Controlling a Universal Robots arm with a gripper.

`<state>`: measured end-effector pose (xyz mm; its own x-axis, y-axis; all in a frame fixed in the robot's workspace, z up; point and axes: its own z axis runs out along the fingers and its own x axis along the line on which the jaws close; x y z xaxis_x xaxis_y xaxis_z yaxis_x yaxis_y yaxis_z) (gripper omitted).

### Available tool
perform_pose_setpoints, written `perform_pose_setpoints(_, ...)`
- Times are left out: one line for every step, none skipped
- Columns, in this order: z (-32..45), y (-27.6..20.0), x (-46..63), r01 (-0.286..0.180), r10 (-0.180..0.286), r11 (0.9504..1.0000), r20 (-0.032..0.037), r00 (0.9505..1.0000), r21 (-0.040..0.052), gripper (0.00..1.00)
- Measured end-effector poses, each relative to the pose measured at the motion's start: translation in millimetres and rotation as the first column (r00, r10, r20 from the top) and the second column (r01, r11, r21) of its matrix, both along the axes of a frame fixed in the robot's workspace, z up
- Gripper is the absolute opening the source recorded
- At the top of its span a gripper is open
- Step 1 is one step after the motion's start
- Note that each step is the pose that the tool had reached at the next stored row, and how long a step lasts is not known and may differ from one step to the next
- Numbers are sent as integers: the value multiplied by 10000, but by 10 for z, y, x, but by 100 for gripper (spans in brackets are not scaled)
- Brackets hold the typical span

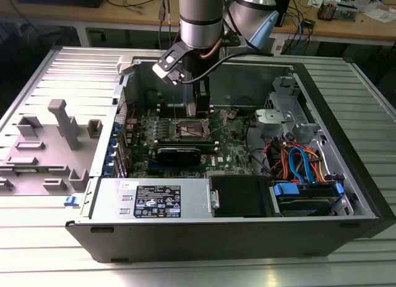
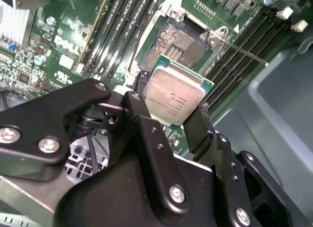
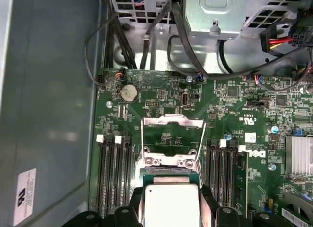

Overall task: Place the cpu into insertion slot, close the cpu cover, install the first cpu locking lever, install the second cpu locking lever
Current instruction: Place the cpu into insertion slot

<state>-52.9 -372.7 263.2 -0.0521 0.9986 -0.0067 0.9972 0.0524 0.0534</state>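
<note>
Ribbed metal desk (image 1: pixel 185 271) carries the open PC case (image 1: pixel 235 237). Its top side is off and walls close it in on all four sides. A grey plastic fixture (image 1: pixel 59 145) sits on the desk at the exterior view's left, well apart from the work.

The arm (image 1: pixel 201 18) drops straight in through the open top, over the middle of the green motherboard (image 1: pixel 232 148). The power supply (image 1: pixel 154 200) lies along the near wall. Drive cage and cables (image 1: pixel 297 163) crowd the exterior view's right.

Around the socket the room is tight. Long black memory slots (image 3: pixel 113 173) flank it on both sides, and a cable loop (image 3: pixel 195 65) hangs just past the board edge.

The cpu cover (image 3: pixel 173 121) is flipped open, with bare board showing through its window. A thin lever rod (image 2: pixel 244 52) sticks out beside the socket, unlatched.

The insertion slot (image 2: pixel 181 41) is empty, its dark pin field exposed inside the silvery rim.

The tool (image 2: pixel 168 102) is clamped on the cpu (image 2: pixel 173 97), one black finger (image 2: pixel 139 107) on each of two opposite edges. The cpu is held above the slot, offset toward one corner and not seated. I can't tell the height gap.
</note>
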Motion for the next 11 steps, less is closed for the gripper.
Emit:
perform_pose_setpoints(-37, 0, -16, 19, -19, 10000, 0, 10000, 0, 54)
perform_pose_setpoints(-70, 0, -34, 35, -35, 10000, 1, 10000, 1, 54)
perform_pose_setpoints(-87, 0, -41, 47, -47, 10000, 0, 10000, 0, 54)
perform_pose_setpoints(-105, 0, -46, 62, -62, 10000, 0, 10000, 0, 54)
perform_pose_setpoints(-130, 1, -52, 98, -98, 10000, 0, 10000, 1, 54)
perform_pose_setpoints(-144, 0, -54, 149, -149, 9999, -1, 9999, 1, 54)
perform_pose_setpoints(-162, 0, -54, 248, -248, 9997, -1, 9997, 0, 54)
perform_pose_setpoints(-178, 0, -55, 347, -347, 9994, -1, 9994, 0, 54)
perform_pose_setpoints(-204, 0, -56, 501, -501, 9987, -1, 9987, 0, 54)
perform_pose_setpoints(-233, 0, -57, 679, -679, 9977, -3, 9977, 0, 54)
perform_pose_setpoints(-243, 0, -58, 729, -729, 9973, -5, 9973, -1, 54)
